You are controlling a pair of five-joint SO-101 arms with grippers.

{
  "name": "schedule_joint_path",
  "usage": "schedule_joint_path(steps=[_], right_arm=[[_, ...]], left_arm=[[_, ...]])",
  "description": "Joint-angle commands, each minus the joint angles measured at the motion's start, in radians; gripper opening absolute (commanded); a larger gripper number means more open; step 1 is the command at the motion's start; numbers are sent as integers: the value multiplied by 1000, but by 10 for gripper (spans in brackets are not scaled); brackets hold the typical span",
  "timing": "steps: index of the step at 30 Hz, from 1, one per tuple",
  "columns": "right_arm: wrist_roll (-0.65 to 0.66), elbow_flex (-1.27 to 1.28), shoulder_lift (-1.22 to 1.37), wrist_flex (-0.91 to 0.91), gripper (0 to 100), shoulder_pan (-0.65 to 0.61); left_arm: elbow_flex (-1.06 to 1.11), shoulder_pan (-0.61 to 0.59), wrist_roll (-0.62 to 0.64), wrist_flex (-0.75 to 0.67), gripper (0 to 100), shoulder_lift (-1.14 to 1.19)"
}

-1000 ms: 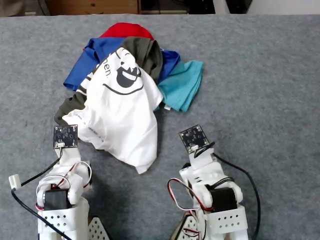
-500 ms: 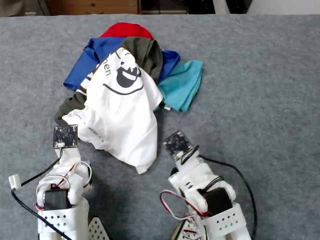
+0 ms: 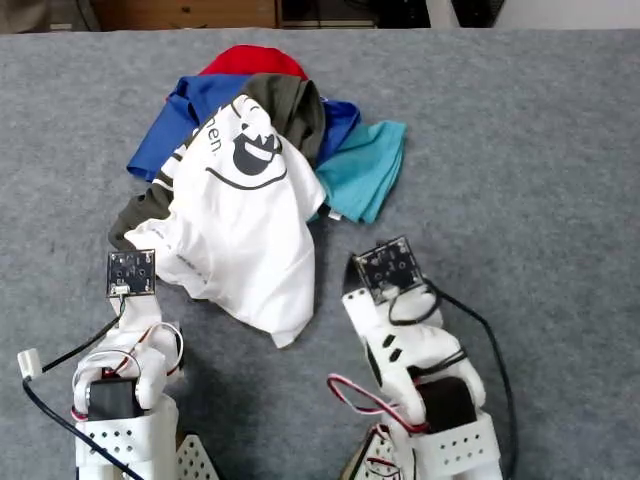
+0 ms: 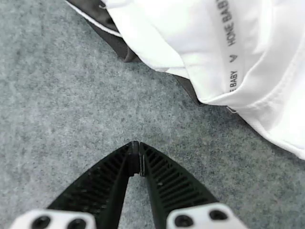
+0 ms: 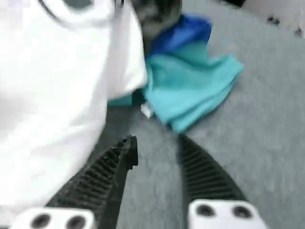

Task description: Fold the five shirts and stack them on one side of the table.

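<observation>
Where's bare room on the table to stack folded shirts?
Bare mat spreads right of the teal shirt; a narrower strip lies left of the blue shirt. The middle is crowded: the white shirt lies over the others.

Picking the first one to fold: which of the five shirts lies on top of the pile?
The white shirt with the black face print; the grey shirt, blue shirt, red shirt and teal shirt show only around its edges.

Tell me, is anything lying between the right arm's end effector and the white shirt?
Nothing visible. The right end effector is open close to the white shirt, with only bare grey carpet between them. The teal shirt lies farther ahead, off to the side, not in the path.
</observation>
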Motion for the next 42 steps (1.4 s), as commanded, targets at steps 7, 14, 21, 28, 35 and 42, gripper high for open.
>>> schedule_joint_path(steps=[7, 14, 21, 28, 35, 42], right_arm=[[-101, -466, 412, 15, 188, -127], [-235, -760, 883, 149, 191, -245], [-244, -891, 1145, 106, 193, -278], [-252, -1053, 1411, 52, 373, -317], [-252, -1175, 1662, 46, 470, -374], [-252, -1305, 1931, 46, 283, -340]], left_arm=[[14, -2, -2, 6, 19, -2], [14, -2, -2, 6, 19, -2], [14, -2, -2, 6, 19, -2], [14, -2, -2, 6, 19, -2], [14, -2, -2, 6, 19, -2], [14, -2, -2, 6, 19, -2]])
